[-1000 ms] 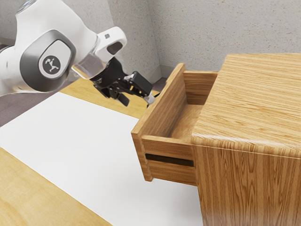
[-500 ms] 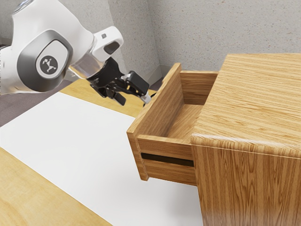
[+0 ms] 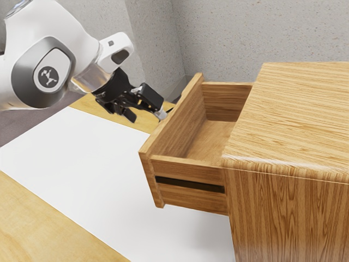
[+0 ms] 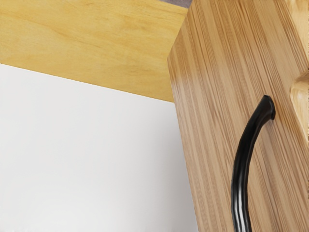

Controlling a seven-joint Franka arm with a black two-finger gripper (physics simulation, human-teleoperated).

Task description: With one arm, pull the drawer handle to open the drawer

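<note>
A wooden cabinet [image 3: 294, 136] stands at the exterior view's right. Its top drawer [image 3: 210, 139] is pulled well out toward the left, and its inside is bare. My black gripper [image 3: 160, 113] presses against the outer face of the drawer front [image 3: 175, 121], open, with one finger at the handle, which that front panel hides in the exterior view. In the wrist view the curved black handle [image 4: 244, 169] runs down the wood-grain drawer front [image 4: 217, 96] toward my hand.
A white mat [image 3: 82, 169] covers the light wooden table [image 3: 32, 229] in front of the drawer. A grey wall [image 3: 245, 33] stands behind the cabinet. My white arm [image 3: 49, 65] fills the upper left.
The drawer has slid further out toward the exterior view's left, and my gripper has moved left with it, still at the handle.
</note>
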